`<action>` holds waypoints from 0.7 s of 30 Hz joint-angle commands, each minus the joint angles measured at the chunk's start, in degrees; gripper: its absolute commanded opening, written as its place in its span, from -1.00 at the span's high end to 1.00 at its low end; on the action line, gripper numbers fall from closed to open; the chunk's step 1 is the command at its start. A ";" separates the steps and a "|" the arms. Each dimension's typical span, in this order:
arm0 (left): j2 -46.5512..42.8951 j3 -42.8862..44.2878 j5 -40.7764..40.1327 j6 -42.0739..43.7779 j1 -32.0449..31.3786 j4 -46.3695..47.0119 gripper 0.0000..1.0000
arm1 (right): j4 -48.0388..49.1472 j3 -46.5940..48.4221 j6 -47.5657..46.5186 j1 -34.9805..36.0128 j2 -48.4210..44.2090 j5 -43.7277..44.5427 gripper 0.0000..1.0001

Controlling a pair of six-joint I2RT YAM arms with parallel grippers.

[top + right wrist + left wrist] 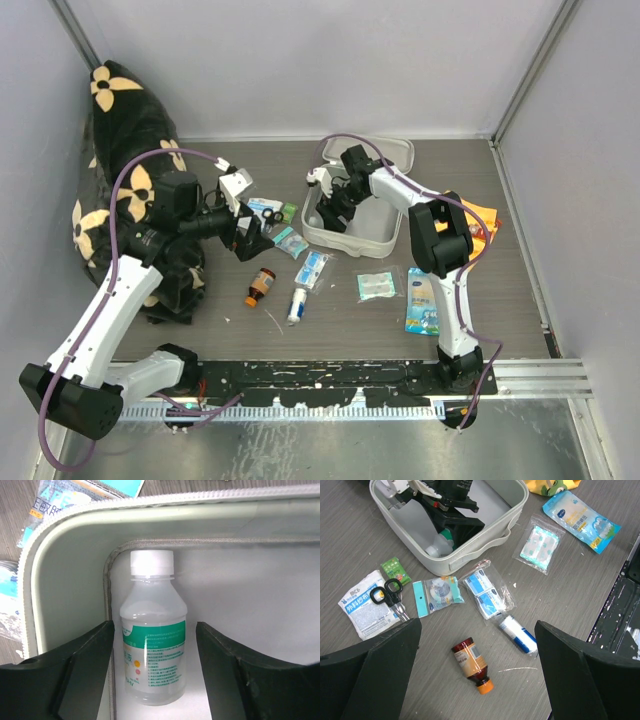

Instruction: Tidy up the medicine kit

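Sitting open on table (330, 335), rear centre, medicine kit (375, 243) takes right pincer (335, 208) inside, fingers (75, 675) released either side of white-capped bottle (152, 645), gaps showing. Right arm arches down over rim. Left pincer (477, 630) spread wide, hovering above amber bottle (471, 664) beside kit.

The left arm (112, 303) and right arm (453, 315) had white shells, black joints, looping purple cables (165, 150) and matte black fingers (80, 675).
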 commanded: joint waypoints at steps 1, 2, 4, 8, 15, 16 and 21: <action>-1.23 0.13 0.00 1.15 0.23 3.20 -0.97 | -3.29 3.22 -0.74 0.43 -0.09 -2.62 -0.51; -1.20 0.10 -0.13 1.24 0.27 3.22 -0.97 | -3.36 3.40 -0.70 0.46 -0.18 -2.36 -0.54; -1.24 -0.12 -0.45 1.61 0.26 3.14 -0.97 | -3.38 4.02 -0.55 0.47 -0.46 -1.56 -0.57; -0.79 -0.89 -2.01 2.72 0.28 2.57 -0.97 | -3.26 5.51 -0.36 0.34 -1.72 0.75 -0.60; 2.95 -3.32 -4.85 7.09 0.06 -4.14 -0.97 | 1.46 5.25 5.29 -2.37 -6.35 3.03 -0.67; 3.40 -4.12 -5.64 7.14 -0.19 -4.47 -0.97 | 2.11 4.85 6.16 -2.96 -7.12 3.01 -0.69; 4.37 -9.30 -10.73 9.17 -2.52 -4.63 -0.96 | 3.99 2.40 9.52 -4.32 -11.78 3.24 -0.77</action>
